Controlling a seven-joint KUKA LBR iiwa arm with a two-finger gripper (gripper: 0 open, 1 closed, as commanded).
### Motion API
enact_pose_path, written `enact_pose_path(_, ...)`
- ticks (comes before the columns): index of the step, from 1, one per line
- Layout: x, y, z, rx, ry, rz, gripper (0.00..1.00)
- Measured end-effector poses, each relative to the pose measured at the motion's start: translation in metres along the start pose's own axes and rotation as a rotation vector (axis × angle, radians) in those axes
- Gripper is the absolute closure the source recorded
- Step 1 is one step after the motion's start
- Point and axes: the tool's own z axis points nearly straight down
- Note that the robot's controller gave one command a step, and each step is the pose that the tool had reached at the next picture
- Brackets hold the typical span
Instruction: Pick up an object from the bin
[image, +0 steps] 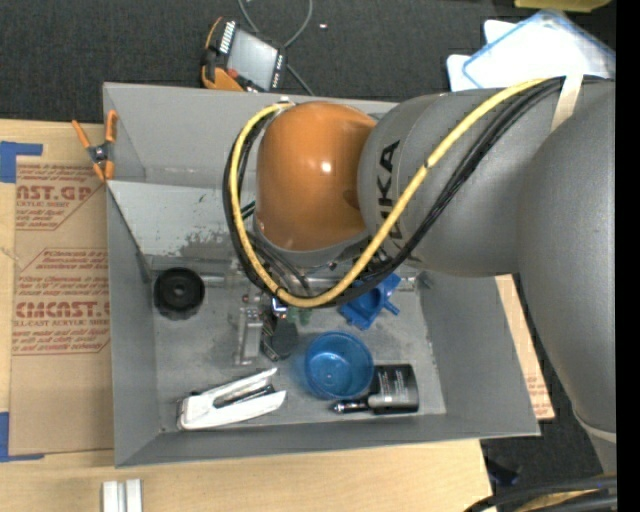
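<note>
Grey bin (130, 330), mid-floor: gripper (260, 342) low, just left of blue bowl (337, 364); open or closed, cannot tell. Black disc (178, 291) left, white tool (232, 399) below.

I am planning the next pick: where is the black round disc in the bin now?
In the camera view, the black round disc lies at the left of the bin floor, left of the gripper and above the white stapler.
</note>
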Motion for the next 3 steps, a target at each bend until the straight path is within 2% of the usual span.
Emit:
enact_pose_path(1, 0.000, 0.000, 0.000, 0.000, 0.000, 0.000, 0.00)
enact_pose_path(2, 0.008, -0.009, 0.010, -0.004, -0.010, -0.032, 0.00)
enact_pose_path(3, -0.001, -0.010, -0.073, -0.001, -0.005, -0.252, 0.00)
